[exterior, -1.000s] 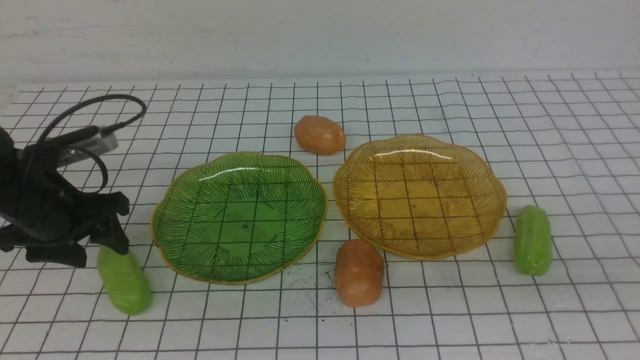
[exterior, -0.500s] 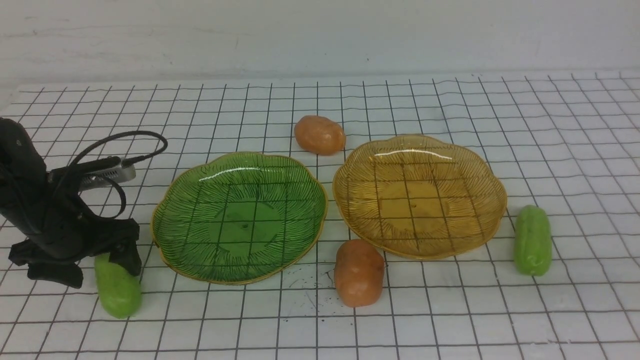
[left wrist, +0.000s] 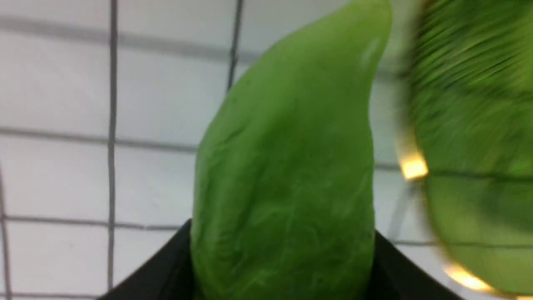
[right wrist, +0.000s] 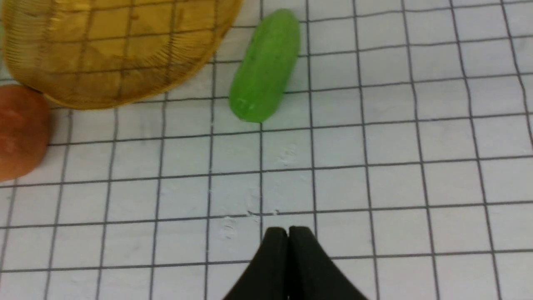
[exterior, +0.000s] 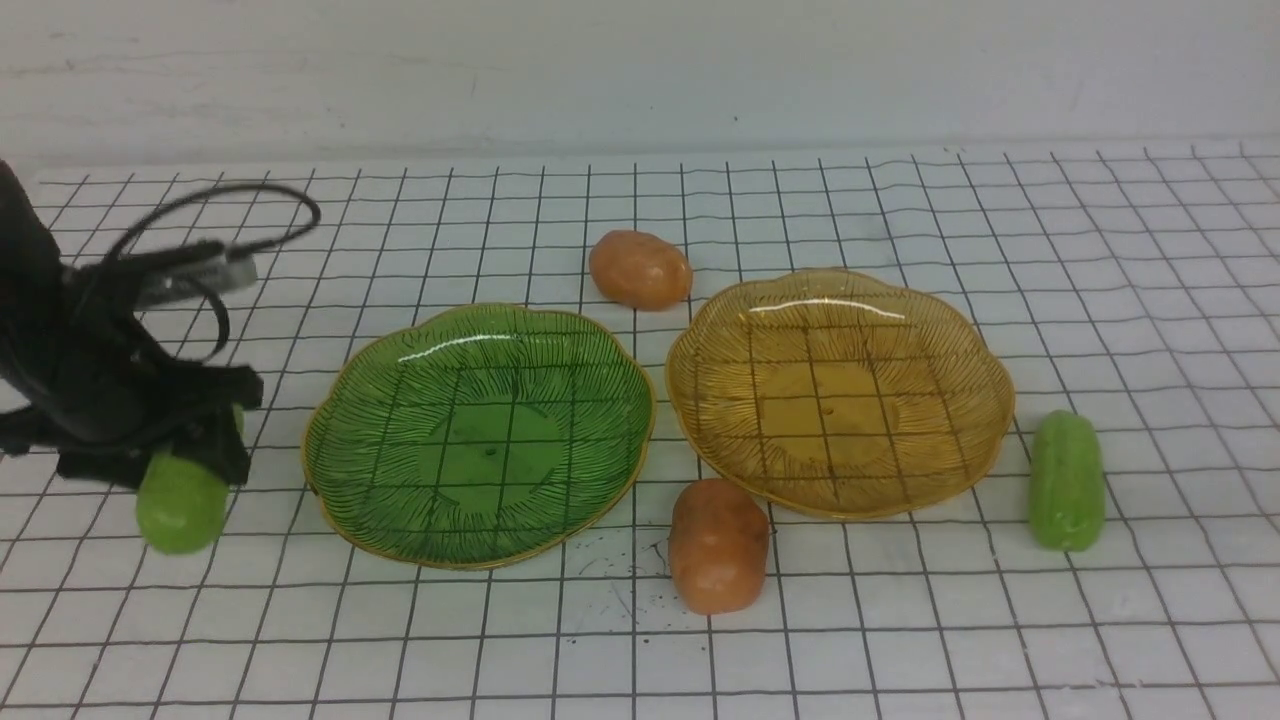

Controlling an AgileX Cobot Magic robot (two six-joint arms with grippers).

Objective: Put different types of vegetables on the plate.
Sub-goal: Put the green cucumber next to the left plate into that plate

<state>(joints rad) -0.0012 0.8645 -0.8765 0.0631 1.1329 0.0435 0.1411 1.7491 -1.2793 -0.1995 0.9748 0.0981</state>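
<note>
My left gripper (exterior: 172, 462) is shut on a light-green cucumber (exterior: 181, 506) at the left of the table, just left of the green plate (exterior: 480, 440). In the left wrist view the cucumber (left wrist: 287, 175) fills the space between the black fingers (left wrist: 166, 275), with the green plate's rim (left wrist: 479, 146) beside it. A second cucumber (exterior: 1067, 480) lies right of the yellow plate (exterior: 840, 390). One potato (exterior: 640, 269) lies behind the two plates, another (exterior: 718, 545) in front of them. My right gripper (right wrist: 288, 233) is shut and empty, above bare grid near the second cucumber (right wrist: 265, 66).
Both plates hold nothing. The white gridded table cloth (exterior: 900, 650) runs back to a pale wall. In the right wrist view the yellow plate's edge (right wrist: 108, 50) and the front potato (right wrist: 18, 129) show at the side.
The left gripper came down over the left cucumber, closed on it, and has carried it up and to the left. Everything else stayed put.
</note>
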